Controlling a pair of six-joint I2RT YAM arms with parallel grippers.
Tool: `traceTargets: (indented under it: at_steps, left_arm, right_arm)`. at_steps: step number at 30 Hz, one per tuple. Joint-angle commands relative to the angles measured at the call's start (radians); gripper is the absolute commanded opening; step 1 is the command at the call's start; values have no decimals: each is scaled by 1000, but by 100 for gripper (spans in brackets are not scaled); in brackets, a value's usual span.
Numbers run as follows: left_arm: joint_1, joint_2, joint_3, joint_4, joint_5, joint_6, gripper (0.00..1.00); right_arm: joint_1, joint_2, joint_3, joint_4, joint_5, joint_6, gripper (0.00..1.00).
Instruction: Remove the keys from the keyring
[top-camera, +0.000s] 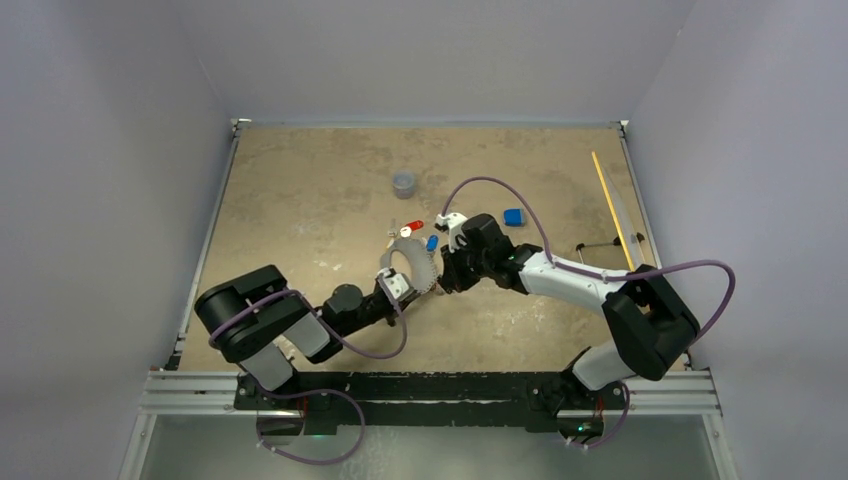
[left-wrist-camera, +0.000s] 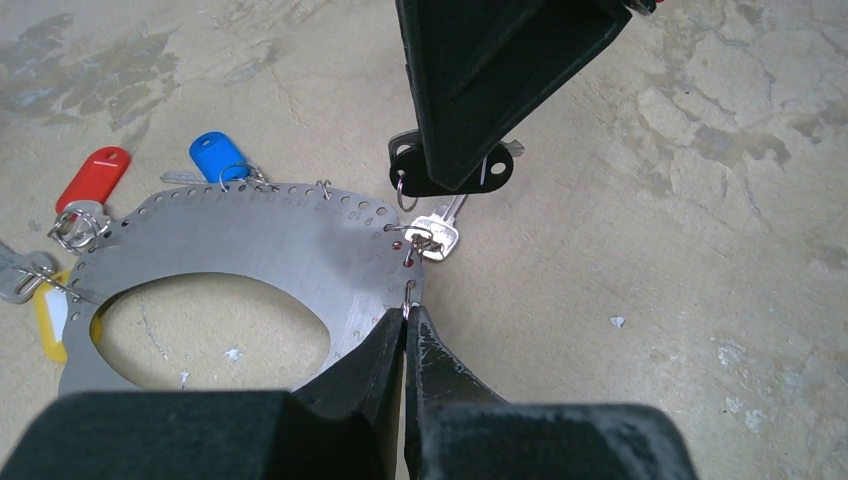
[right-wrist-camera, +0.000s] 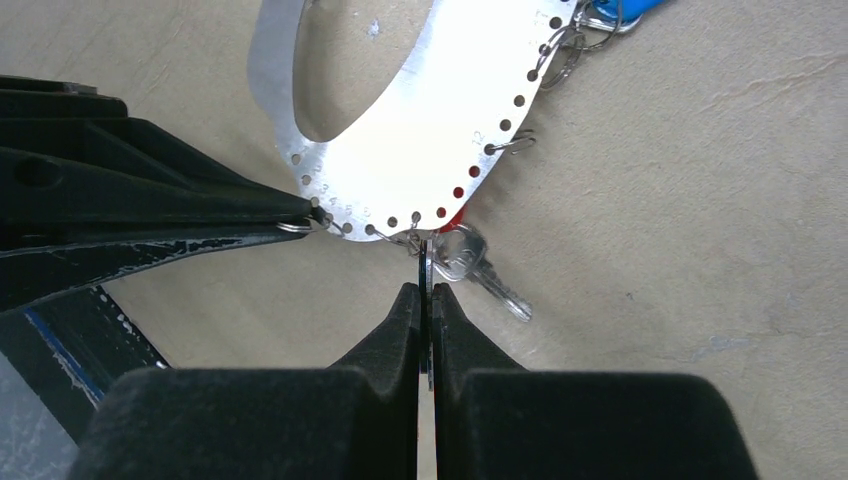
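Left hand (left-wrist-camera: 405, 325) pinches the keyring (left-wrist-camera: 250, 240) rim, right hand (right-wrist-camera: 425, 295) a black-tagged key (left-wrist-camera: 408, 165); grey cup (top-camera: 404, 183), blue block (top-camera: 513, 216) lie beyond.

Left hand (left-wrist-camera: 405, 318), right hand (right-wrist-camera: 425, 292) crowd the keyring (left-wrist-camera: 250, 240) (same rim); near table (top-camera: 480, 325) open.

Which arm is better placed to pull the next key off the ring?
Right: the right hand is shut on the black key tag beside the keyring, while the left hand pinches the keyring's rim, bracing it.
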Motion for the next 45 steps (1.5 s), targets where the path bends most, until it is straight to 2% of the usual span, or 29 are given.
traceTargets:
  at_steps: [1, 6, 10, 18, 28, 30, 34, 37, 40, 45]
  left_arm:
    - [-5, -56, -20, 28, -43, -51, 0]
    - [-4, -153, -40, -92, -208, -115, 0]
    - [-4, -250, -9, -307, -348, -181, 0]
    - [-4, -400, -25, -518, -593, -308, 0]
    - [-5, -483, -16, -721, -761, -545, 0]
    - [-4, -490, -11, -759, -778, -597, 3]
    - [-4, -538, -13, -811, -778, -645, 19]
    - [-4, -613, -1, -885, -787, -665, 29]
    - [-4, -717, 23, -990, -804, -685, 35]
    - [-4, -908, 99, -1219, -849, -733, 44]
  right_arm:
    - [-5, -33, 1, 9, 45, 22, 0]
    - [-43, -37, 1, 9, 133, 82, 0]
    - [-117, -77, -39, 50, 171, 154, 0]
    - [-232, -117, -96, 72, 309, 250, 0]
    - [-352, -104, -178, 97, 370, 346, 0]
    - [-354, -102, -190, 101, 373, 355, 1]
    - [-354, -123, -211, 104, 362, 358, 18]
    - [-354, -174, -218, 94, 359, 353, 38]
    - [-354, -246, -214, 67, 368, 345, 56]
    - [-354, -396, -166, -21, 368, 327, 77]
